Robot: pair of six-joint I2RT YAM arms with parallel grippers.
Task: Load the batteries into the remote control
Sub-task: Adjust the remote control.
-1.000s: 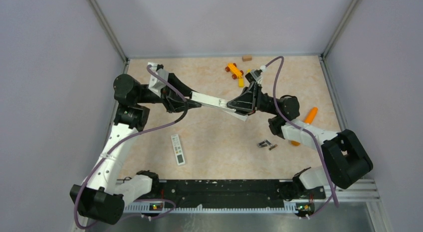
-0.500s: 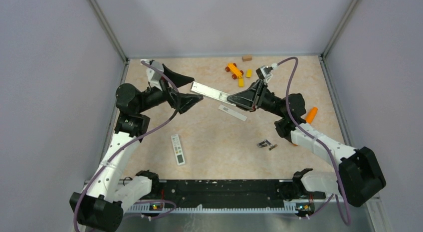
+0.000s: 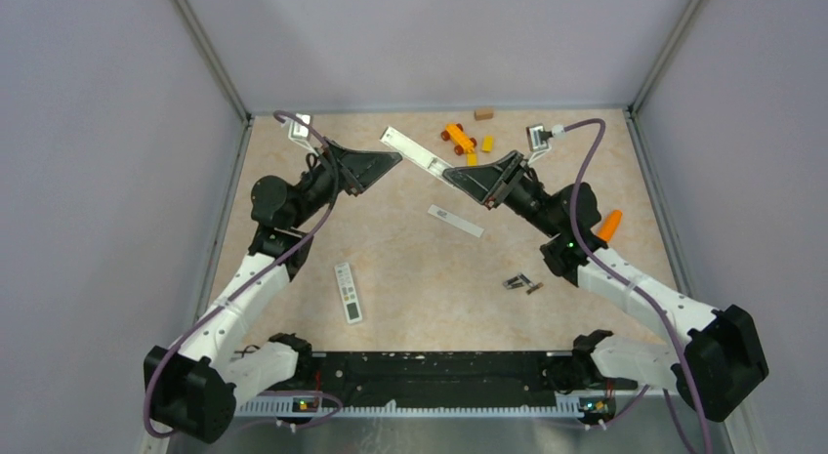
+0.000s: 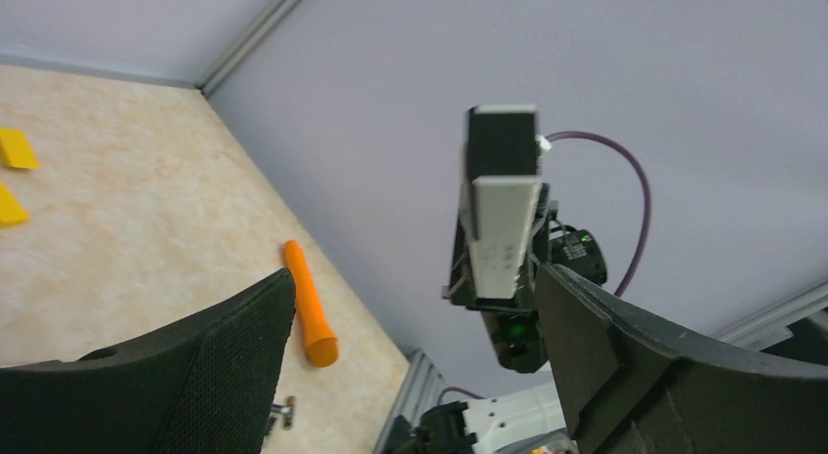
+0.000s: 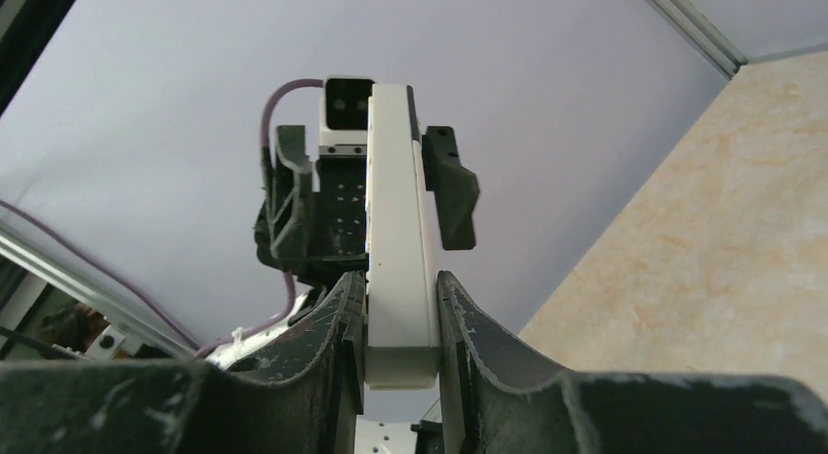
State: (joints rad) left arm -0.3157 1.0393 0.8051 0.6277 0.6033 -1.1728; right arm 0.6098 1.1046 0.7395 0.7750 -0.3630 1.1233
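Note:
The long white remote control (image 3: 414, 151) hangs tilted in the air, with my right gripper (image 3: 465, 179) shut on its near end. In the right wrist view the remote control (image 5: 398, 229) sits clamped between both fingers. My left gripper (image 3: 379, 167) is open just left of the remote's far end and does not touch it. In the left wrist view the remote control (image 4: 503, 229) shows end-on beyond the wide-apart fingers. The thin white back cover (image 3: 455, 221) lies flat on the table. The batteries (image 3: 522, 282) lie together right of centre, also the batteries (image 4: 283, 411) low in the left wrist view.
A small white remote with buttons (image 3: 348, 292) lies near the front left. An orange carrot-like toy (image 3: 608, 226) lies by the right arm. Yellow and orange toy bricks (image 3: 459, 138) and a wooden block (image 3: 483, 113) sit at the back. Walls enclose the table.
My left gripper opened, let go of the remote's end and moved toward the far side. My right gripper carried the remote up and toward the far side.

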